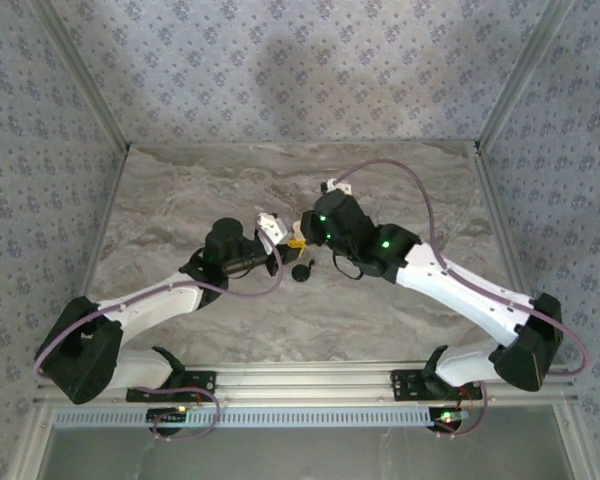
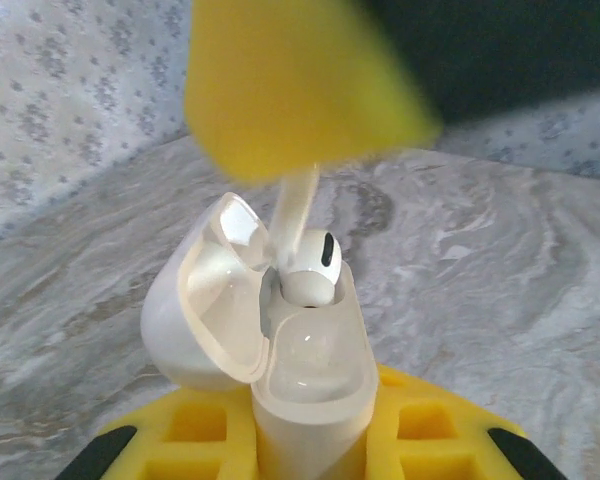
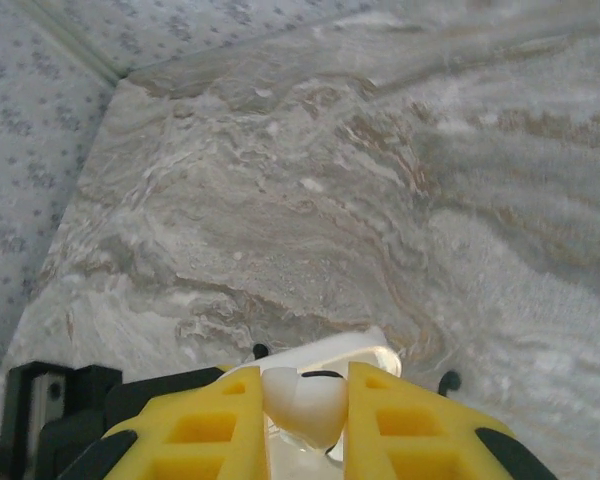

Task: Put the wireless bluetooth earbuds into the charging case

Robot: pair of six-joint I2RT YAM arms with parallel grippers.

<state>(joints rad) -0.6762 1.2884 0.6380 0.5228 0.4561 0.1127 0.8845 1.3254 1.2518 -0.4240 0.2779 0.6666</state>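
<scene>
Close now: the left gripper clamps the open charging case while the right gripper pinches an earbud right at the case's mouth, not seated yet, lid unclosed.

Left wrist view: the case runs off the bottom edge, and the yellow finger over the earbud is pure blur, hiding the stem's top. From above, both are too tiny to tell.
</scene>
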